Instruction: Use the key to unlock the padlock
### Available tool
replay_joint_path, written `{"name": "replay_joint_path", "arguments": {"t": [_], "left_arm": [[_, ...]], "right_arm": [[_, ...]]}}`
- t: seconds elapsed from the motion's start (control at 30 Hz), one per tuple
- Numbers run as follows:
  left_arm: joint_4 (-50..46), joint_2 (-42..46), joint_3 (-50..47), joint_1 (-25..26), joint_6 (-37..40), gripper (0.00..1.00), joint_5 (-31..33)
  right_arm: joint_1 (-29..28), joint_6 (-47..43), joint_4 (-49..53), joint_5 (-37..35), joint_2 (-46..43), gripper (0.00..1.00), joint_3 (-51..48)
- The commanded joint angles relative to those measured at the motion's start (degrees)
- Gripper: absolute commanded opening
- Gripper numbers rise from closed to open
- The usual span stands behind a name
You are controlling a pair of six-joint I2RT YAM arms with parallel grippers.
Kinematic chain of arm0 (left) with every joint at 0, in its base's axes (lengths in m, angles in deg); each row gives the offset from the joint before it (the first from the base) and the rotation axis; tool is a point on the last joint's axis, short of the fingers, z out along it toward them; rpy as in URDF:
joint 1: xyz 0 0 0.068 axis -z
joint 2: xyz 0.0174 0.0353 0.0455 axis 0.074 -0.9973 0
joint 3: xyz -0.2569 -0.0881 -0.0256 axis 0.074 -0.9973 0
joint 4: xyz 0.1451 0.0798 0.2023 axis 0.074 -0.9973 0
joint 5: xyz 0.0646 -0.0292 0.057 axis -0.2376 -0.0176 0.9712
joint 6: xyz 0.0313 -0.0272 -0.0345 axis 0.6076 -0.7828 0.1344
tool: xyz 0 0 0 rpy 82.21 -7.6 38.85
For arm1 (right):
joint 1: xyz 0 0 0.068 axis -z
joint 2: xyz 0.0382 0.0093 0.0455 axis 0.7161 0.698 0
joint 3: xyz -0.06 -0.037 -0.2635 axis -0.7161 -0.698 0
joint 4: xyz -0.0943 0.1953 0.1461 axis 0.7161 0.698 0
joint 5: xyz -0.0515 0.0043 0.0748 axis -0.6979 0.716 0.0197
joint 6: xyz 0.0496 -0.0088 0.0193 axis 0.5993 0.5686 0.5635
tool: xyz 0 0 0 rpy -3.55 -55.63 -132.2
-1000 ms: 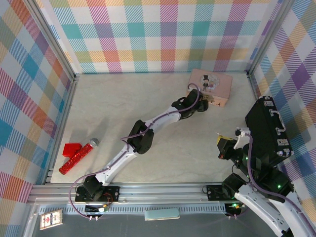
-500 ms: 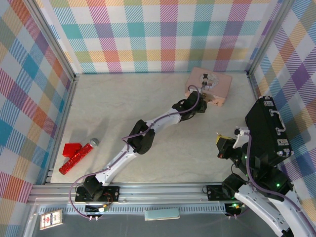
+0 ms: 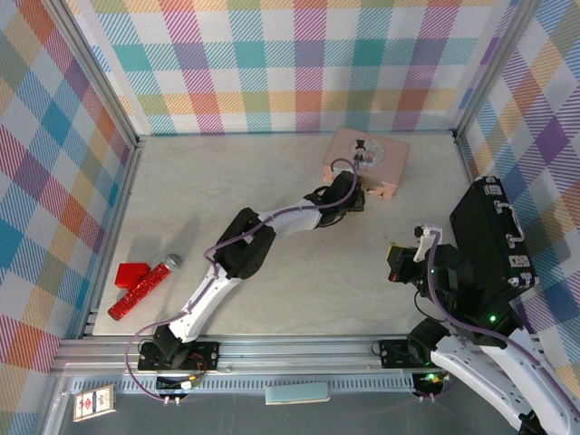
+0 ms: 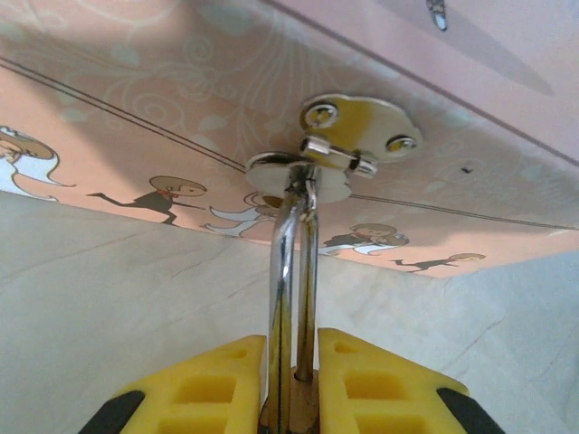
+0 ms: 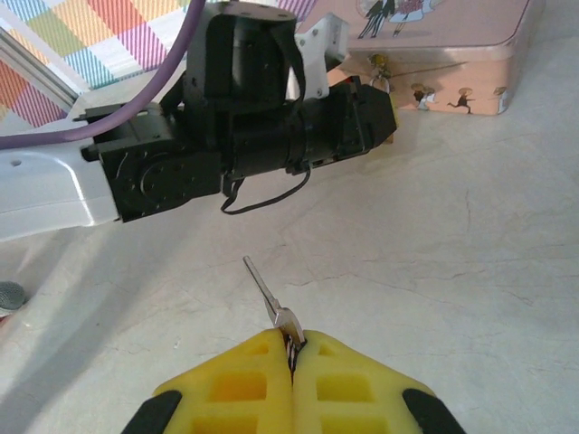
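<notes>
Back, right of centre, left gripper [image 4: 291, 384] pinches tiny brass padlock [image 4: 282, 262] on pink rectangular tin [image 4: 136, 108]; right gripper [image 5: 291, 360] pinches thin silvery key [image 5: 266, 290]

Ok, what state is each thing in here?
left fingers: shut on the padlock.
right fingers: shut on the key.
padlock: shackle threaded through the hasp of the pink tin, looks locked.
key: blade pointing out, not inserted.
pink tin: lid shut, hasp fastened.
</notes>
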Motion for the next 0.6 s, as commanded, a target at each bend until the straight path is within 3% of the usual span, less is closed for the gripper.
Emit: {"name": "replay_joint_path", "arguments": {"t": [0.0, 0.57], "left_arm": [[2.9, 6.9, -8.9, -2.8, -1.3, 0.09, 3.1], [8.0, 30.4, -42.0, -7.8, -0.1, 0.03, 4.2]], "right_arm": [[0.0, 0.7, -3.8, 2.4, 3.1, 0.00, 2.5], [0.0, 5.1, -13.5, 11.8, 14.2, 0.00, 1.2]]}}
